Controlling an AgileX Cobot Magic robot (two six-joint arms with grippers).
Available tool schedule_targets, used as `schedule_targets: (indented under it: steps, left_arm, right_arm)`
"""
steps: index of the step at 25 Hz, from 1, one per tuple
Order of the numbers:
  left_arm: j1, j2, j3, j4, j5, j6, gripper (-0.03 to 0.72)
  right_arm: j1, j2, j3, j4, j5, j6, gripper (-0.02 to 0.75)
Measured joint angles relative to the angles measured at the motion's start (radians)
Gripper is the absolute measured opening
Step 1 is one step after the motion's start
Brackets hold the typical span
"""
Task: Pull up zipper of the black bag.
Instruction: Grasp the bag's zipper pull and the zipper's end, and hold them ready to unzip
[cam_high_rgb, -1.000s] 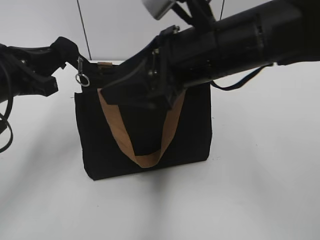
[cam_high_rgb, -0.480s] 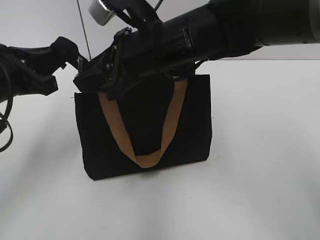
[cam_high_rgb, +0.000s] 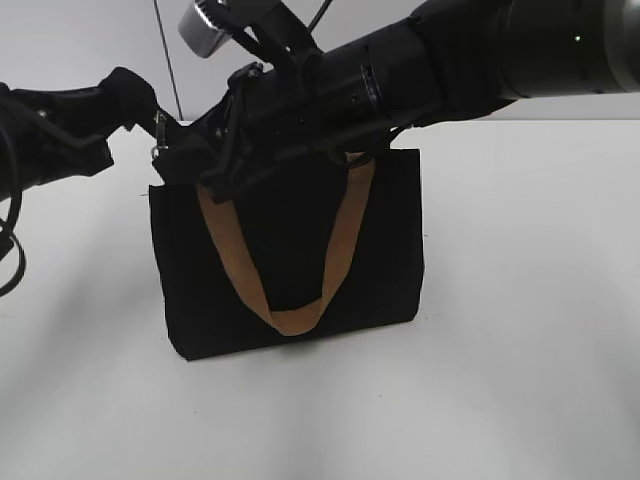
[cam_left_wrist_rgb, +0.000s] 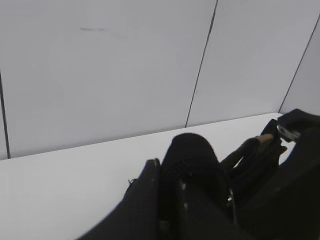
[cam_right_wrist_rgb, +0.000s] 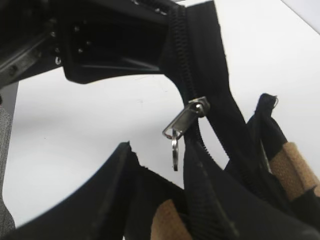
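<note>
The black bag (cam_high_rgb: 380, 250) stands upright on the white table with a tan strap handle (cam_high_rgb: 290, 320) hanging down its front. My left gripper (cam_high_rgb: 135, 100) is shut on the bag's top left corner fabric (cam_left_wrist_rgb: 192, 155) and holds it raised. My right gripper (cam_high_rgb: 185, 160) reaches across to that corner. In the right wrist view it is part shut, and the silver zipper (cam_right_wrist_rgb: 182, 125) with its ring hangs just between the fingertips, untouched. The zipper shows only as a silver glint in the exterior view (cam_high_rgb: 157, 135). The zip line (cam_right_wrist_rgb: 182, 55) runs up to the left gripper (cam_right_wrist_rgb: 110, 40).
The white table (cam_high_rgb: 520, 350) spreads around the bag. A pale panelled wall (cam_left_wrist_rgb: 125, 65) is behind it. The second tan strap (cam_right_wrist_rgb: 295, 165) shows beside the open zip.
My right arm has swung left along the bag's top to the zipper, now partly covering the ring. The left gripper and the bag have stayed put.
</note>
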Motion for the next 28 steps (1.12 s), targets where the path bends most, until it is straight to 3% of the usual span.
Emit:
schedule_targets:
  steps: [21,28]
  left_arm:
    - [0.0,0.0,0.0,0.027,-0.02,-0.042,0.013]
    - [0.0,0.0,0.0,0.027,-0.036,-0.104,0.013]
  right_arm:
    - [0.001,0.0,0.0,0.013,-0.014,0.0,0.271]
    - [0.001,0.0,0.0,0.013,-0.017,0.0,0.271]
